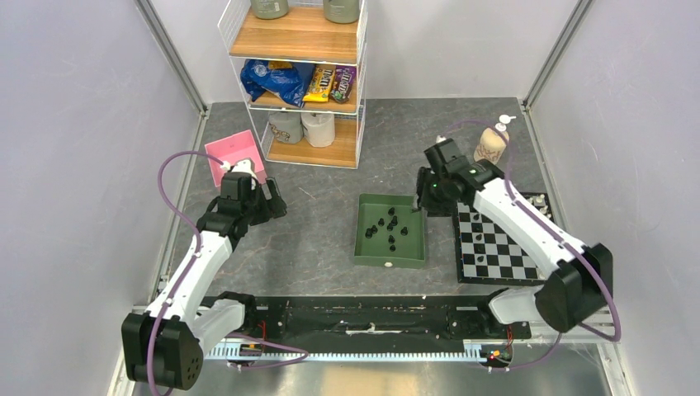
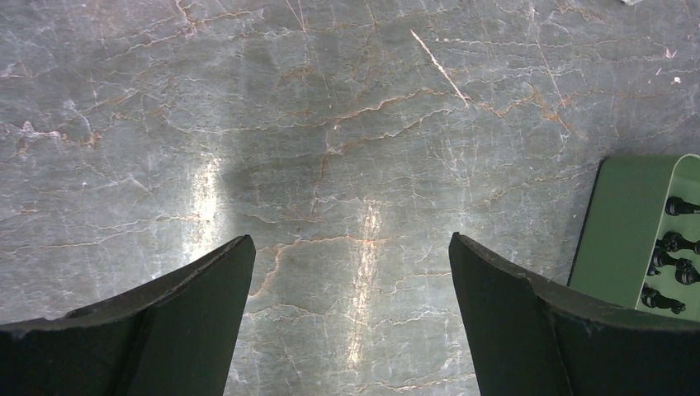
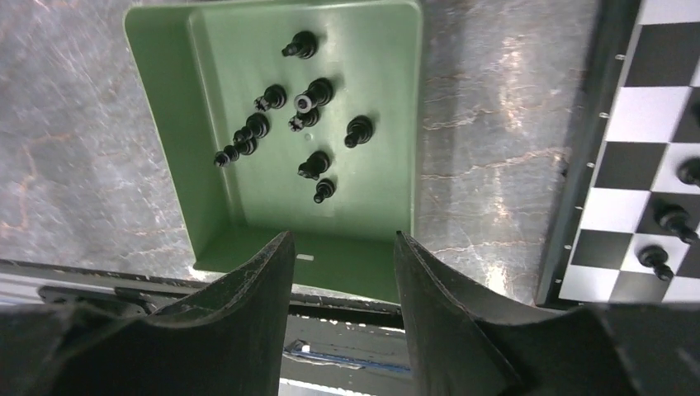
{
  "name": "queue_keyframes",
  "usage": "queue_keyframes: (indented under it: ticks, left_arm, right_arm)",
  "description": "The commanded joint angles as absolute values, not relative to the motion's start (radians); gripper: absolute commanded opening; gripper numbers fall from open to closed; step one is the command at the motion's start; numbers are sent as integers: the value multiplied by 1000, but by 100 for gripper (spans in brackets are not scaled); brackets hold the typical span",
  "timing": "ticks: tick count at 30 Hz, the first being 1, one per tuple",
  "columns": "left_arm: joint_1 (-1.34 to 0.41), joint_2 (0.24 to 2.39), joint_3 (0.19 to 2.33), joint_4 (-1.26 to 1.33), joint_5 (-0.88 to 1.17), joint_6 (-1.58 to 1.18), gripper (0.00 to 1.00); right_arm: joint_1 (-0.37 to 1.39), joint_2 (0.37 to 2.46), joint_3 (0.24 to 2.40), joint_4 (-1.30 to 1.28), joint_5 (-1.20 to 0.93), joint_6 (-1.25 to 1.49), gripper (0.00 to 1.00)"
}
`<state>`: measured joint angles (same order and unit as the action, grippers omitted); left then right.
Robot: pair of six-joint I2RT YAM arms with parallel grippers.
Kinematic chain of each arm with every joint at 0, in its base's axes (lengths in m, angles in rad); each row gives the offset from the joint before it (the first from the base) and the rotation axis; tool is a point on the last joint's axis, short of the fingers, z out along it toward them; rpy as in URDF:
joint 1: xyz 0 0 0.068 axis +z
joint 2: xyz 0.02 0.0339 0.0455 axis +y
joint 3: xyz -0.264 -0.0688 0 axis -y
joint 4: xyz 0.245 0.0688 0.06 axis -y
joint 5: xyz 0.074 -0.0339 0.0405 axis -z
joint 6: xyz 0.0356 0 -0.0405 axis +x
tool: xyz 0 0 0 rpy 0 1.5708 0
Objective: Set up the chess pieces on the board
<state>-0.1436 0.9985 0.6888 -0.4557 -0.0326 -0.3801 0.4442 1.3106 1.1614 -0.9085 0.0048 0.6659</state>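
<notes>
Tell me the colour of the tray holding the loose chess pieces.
Plain green; the tray shows best in the right wrist view.

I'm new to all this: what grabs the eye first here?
A green rectangular plastic tray at mid-table holds a scatter of tiny black chess pieces. Right of it lies a black-and-white checkered chessboard, with the right gripper open by the tray's far right corner.

Chess pieces (image 3: 305,124) in tray (image 3: 165,99); tray left of board (image 1: 487,256); few pieces on board; bottle (image 1: 493,142) behind board.
</notes>
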Motion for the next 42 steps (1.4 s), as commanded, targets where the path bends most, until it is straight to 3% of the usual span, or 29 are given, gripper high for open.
queue_keyframes:
  ticks: [1,13,23,30,42]
  left_arm:
    - [-144,960,703,-428,-72,-354,95]
    - [-146,898,605,-333,-168,-301,95]
    - [-146,604,391,-157,-265,-195,96]
    - [-146,598,439,-234,-308,-197,97]
    - [-146,709,620,-424,-265,-369,98]
  right_arm:
    - [534,1412,1237,-876,28,606,55]
    - [632,1449,1210,-884,29,640,54]
    - [644,1476,1225,-970,52,687,53]
    - [675,1532,1275,-1006,6,695,53]
    - [713,1682,1220,-835,66,643,53]
